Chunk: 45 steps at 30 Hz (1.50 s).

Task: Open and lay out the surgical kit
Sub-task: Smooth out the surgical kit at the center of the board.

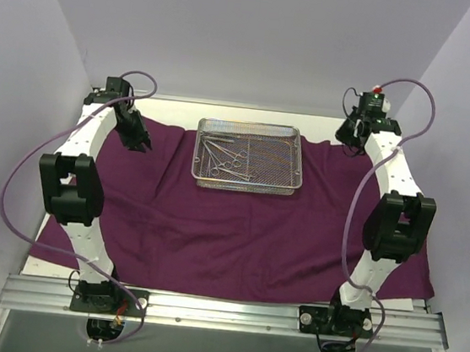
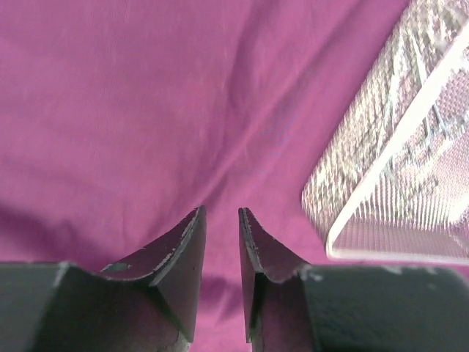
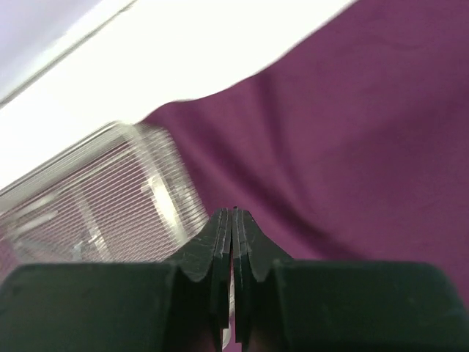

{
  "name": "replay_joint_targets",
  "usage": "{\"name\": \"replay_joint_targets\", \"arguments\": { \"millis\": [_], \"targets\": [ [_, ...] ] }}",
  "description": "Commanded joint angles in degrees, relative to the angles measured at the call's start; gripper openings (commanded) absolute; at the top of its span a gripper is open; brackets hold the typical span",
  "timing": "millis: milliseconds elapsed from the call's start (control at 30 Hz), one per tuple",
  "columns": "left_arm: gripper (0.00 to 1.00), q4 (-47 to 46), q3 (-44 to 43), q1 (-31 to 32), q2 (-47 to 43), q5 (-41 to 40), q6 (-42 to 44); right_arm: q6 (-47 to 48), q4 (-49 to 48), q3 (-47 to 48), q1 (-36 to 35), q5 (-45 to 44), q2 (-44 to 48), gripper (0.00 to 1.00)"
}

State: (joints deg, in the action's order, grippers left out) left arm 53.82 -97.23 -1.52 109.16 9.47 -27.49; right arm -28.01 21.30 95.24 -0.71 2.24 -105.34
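Seeing purple cloth wrap (image 1: 238,227) lying spread flat, mesh tray (image 1: 244,189) w/ clamps (image 1: 225,154) sitting at far middle. L gripper (image 2: 222,213) is hovering over cloth, gap narrow, holding nothing. R gripper (image 3: 233,213) is pinching fully closed, empty.

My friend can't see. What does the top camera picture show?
A silver mesh tray holding small instruments sits on a spread purple cloth. The left gripper and right gripper hover near its far corners.

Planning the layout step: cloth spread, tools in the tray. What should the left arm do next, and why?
Probably swing the left gripper right, over the mesh tray, toward the clamps lying in it. The purple cloth lies spread, no tool lies on it, and the jaws are apart, empty.
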Motion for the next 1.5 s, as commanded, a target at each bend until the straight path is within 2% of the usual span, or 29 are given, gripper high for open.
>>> {"name": "replay_joint_targets", "arguments": {
  "millis": [0,100,233,267,300,400,767,967,1300,1467],
  "targets": [
    [0.33,-2.14,-5.94,-0.15,7.0,1.07,0.24,1.81,1.9,2.92,3.78,0.39,-5.39,0.0],
    [0.33,-2.58,-8.94,-0.15,11.49,1.25,0.68,3.57,-0.38,3.02,5.72,6.62,-8.82,0.0],
    [0.32,-1.37,-12.62,-0.15,17.63,2.57,0.51,4.19,0.4,4.86,5.81,10.5,-13.48,0.0],
    [0.29,0.13,-13.85,-0.15,19.23,1.96,0.24,4.1,0.93,4.78,5.72,10.59,-14.71,0.0],
    [0.21,1.53,-16.04,-0.24,21.94,0.91,-0.02,4.1,0.76,4.43,5.81,10.5,-14.98,0.0],
    [0.14,5.41,-18.34,-0.76,25.64,-1.12,-0.73,3.93,0.49,2.32,5.81,8.84,-16.03,0.0],
    [0.13,8.57,-19.57,-8.5,30.67,-2.17,-1.43,3.75,2.16,3.81,6.25,5.32,-24.9,0.0],
    [0.13,7.35,-19.4,-12.27,31.55,-1.57,-0.38,3.4,5.42,10.22,6.42,4.35,-31.94,0.02],
    [0.21,13.77,-36.52,-12.46,41.91,-1.65,1.03,0.24,7.09,15.32,6.51,4.88,-36.95,0.02],
    [0.24,18.94,-50.93,-12.63,48.06,-0.34,1.47,-1.08,8.75,18.65,7.56,4.88,-40.82,0.03]
  ]
}}
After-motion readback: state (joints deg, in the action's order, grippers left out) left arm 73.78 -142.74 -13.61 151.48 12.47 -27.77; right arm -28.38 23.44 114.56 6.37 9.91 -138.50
